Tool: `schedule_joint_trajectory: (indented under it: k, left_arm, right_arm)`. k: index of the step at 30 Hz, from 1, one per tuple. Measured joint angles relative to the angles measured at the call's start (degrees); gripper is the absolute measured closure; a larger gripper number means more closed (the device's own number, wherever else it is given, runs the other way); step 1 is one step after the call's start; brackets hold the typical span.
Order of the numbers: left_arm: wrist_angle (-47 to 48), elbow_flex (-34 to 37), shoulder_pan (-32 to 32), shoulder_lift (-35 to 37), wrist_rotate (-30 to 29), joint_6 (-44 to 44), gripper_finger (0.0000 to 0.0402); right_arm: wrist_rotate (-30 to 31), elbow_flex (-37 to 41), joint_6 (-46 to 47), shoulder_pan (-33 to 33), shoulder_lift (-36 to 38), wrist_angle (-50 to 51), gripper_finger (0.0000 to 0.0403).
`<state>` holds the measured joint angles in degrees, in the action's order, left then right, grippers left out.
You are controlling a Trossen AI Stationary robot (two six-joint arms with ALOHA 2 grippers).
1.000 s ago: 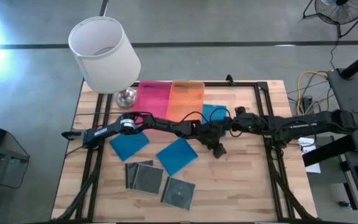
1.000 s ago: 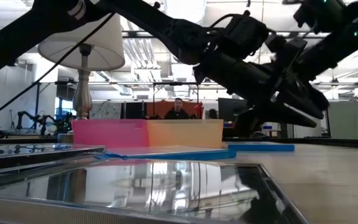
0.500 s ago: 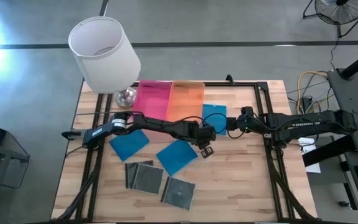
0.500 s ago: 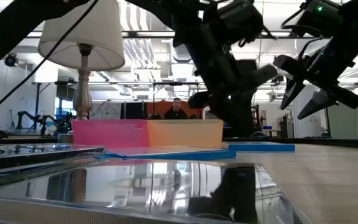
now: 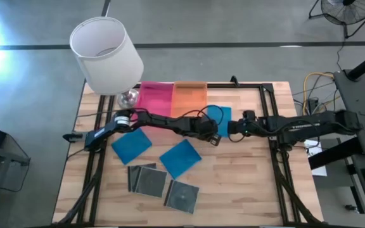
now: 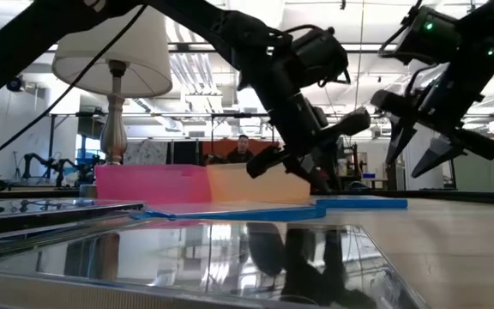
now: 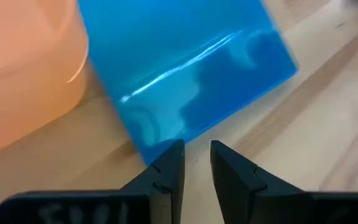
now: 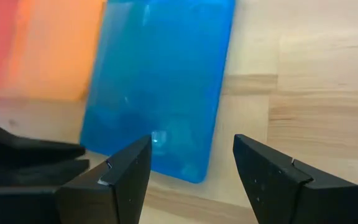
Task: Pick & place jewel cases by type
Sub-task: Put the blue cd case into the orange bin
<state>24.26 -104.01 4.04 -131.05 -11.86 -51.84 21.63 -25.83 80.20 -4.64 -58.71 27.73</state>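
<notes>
The blue jewel case (image 5: pixel 219 118) lies flat on the tabletop (image 5: pixel 246 183), one corner toward my left fingers (image 7: pixel 194 167), touching the orange tray (image 5: pixel 189 98) beyond. My left fingers stand narrowly parted, holding nothing. My right fingers (image 8: pixel 191 177) stand wide apart, empty, over its near edge, its sides running straight away from them.

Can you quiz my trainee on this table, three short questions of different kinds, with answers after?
1. How many blue jewel cases lie on the table?
2. True or false: the left hand is holding a case.
3. Which tray touches the pink tray: A orange, B green?

Key: 1. Three: one beside the orange tray, two nearer the clear cases. 2. False; both it and the right hand hold nothing. 3. A.
</notes>
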Motion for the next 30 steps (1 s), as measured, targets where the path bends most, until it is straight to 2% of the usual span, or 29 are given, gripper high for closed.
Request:
schedule_joint_trajectory:
  k: [3,8,12,15,18,23,26,30]
  left_arm:
    - [0.33,0.02,-0.17,1.29,0.24,1.60,0.0342]
    - [1.26,1.06,-2.76,5.73,-0.98,10.52,0.0342]
    - [0.69,3.87,-5.99,10.23,-8.31,16.74,0.0342]
    - [0.23,6.93,-7.70,14.17,-12.95,19.40,0.0342]
    - [-0.17,10.82,-8.28,17.93,-15.28,19.56,0.0342]
    - [-3.79,19.71,-8.45,23.42,-16.69,15.20,0.0342]
    - [-6.27,25.45,-8.52,27.08,-16.70,12.89,0.0342]
    - [-8.31,31.76,-8.80,30.38,-16.49,9.78,0.0342]
  right_arm:
    - [-1.56,-0.03,-2.66,0.00,-2.92,-3.50,0.0182]
    - [-1.91,-0.24,-5.43,0.00,-6.14,-4.77,0.0182]
    - [-4.25,-0.08,-8.35,0.00,-9.78,-8.94,0.0182]
    - [-5.08,-0.10,-11.80,0.04,-12.68,-16.69,0.0182]
    - [-5.04,-0.14,-14.61,0.01,-15.39,-22.80,0.0182]
    - [-4.29,-0.36,-13.65,0.00,-21.25,-24.27,0.0182]
    - [-7.89,-1.13,-11.72,0.63,-23.91,-24.71,0.0182]
    - [-12.06,-2.82,-7.07,5.24,-23.15,-23.22,0.0182]
